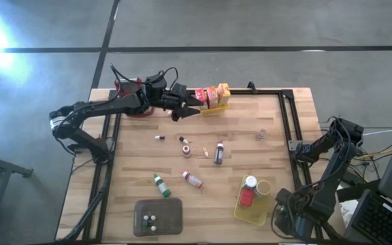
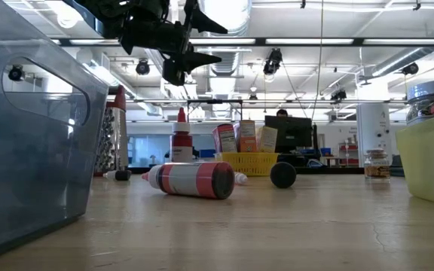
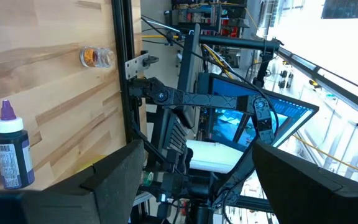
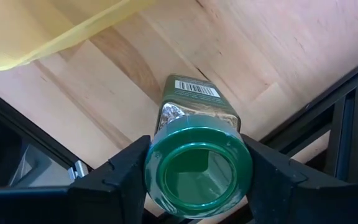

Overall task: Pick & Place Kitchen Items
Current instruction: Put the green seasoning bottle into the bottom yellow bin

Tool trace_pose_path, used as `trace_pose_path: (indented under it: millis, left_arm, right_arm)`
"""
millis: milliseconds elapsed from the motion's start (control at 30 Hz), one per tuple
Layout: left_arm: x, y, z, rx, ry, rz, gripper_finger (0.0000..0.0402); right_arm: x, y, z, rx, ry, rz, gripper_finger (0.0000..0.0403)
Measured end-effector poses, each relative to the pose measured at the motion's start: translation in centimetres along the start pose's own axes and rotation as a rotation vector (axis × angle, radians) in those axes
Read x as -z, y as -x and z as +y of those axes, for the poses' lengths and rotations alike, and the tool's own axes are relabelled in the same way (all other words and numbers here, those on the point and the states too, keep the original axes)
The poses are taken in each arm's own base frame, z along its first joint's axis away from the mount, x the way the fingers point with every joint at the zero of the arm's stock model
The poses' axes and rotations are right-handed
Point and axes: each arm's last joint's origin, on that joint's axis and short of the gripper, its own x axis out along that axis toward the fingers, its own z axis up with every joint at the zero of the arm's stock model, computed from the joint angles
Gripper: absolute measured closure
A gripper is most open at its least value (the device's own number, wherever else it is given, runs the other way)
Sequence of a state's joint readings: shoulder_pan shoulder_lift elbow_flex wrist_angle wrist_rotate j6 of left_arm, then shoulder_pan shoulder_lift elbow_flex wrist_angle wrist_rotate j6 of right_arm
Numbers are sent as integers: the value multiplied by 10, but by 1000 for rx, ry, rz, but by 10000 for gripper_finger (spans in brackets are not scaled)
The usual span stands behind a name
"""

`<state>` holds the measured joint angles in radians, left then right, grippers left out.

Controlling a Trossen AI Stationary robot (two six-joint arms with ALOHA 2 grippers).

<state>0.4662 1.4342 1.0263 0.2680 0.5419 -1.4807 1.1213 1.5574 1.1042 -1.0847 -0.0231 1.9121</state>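
Green-capped jar (image 4: pixel 197 152) sits between the right gripper (image 4: pixel 197 171) fingers, which press its sides, just beside the yellow bin (image 4: pixel 48 28). A loose squeeze could let it slip. Left gripper (image 1: pixel 194 103), spread empty, hovers near the boxes (image 1: pixel 213 95).

Two yellow baskets (image 1: pixel 214 109) (image 1: pixel 250 214), one grey tray (image 1: pixel 158 216), three boxes (image 1: pixel 213 94), several small bottles (image 1: pixel 192 179) scattered on the counter (image 1: pixel 250 136).
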Motion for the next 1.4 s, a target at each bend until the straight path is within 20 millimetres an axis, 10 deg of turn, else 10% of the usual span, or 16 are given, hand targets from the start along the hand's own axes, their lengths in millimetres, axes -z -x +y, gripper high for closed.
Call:
trace_pose_path:
  millis: [667,1400]
  left_arm:
    - [0,0,0,0,0,0,96]
    - [0,0,0,0,0,0,96]
  right_arm:
    - [1,13,3,-37,88,13,194]
    - [-13,102,22,-266,239,-249,202]
